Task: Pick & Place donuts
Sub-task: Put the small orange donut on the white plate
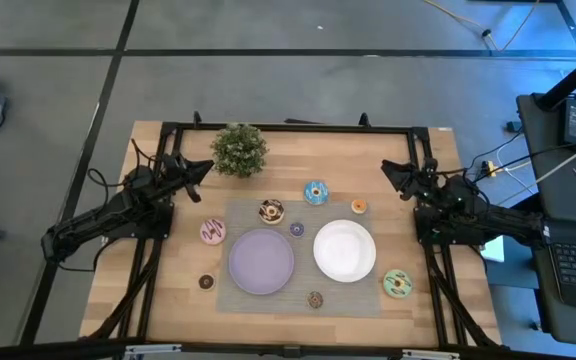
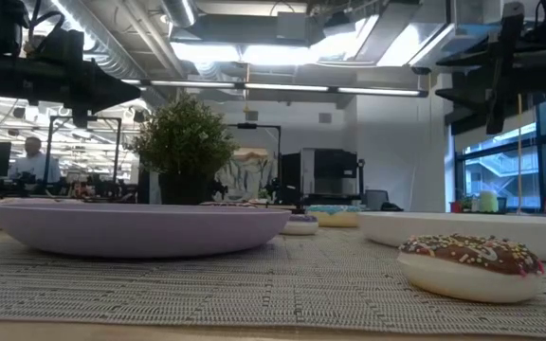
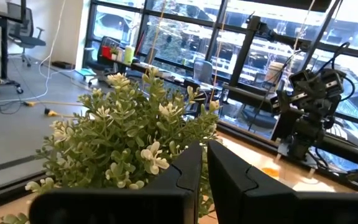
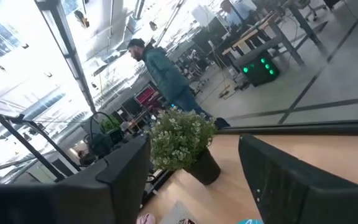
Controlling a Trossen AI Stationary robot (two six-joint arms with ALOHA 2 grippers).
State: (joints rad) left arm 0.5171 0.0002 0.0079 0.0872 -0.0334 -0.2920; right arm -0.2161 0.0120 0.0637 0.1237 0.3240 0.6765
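Several toy donuts lie flat on the table and its grey mat: pink (image 1: 213,232), chocolate-white (image 1: 271,211), blue (image 1: 315,192), orange (image 1: 359,206), small purple (image 1: 297,229), dark brown (image 1: 206,282), a small sprinkled brown one (image 1: 315,299) and green (image 1: 398,284). The sprinkled brown one (image 2: 472,265) fills the low view's foreground. My left gripper (image 1: 203,168) hovers shut beside the potted plant, above the table's far left. My right gripper (image 1: 390,170) hovers open above the far right. In the wrist views, my left gripper (image 3: 205,168) and right gripper (image 4: 194,143) both face the plant and hold nothing.
A lilac plate (image 1: 261,261) and a white plate (image 1: 344,250) sit side by side on the grey mat (image 1: 238,305). The green potted plant (image 1: 239,150) stands at the far edge, close to my left gripper. A person (image 4: 163,68) stands in the room beyond the table.
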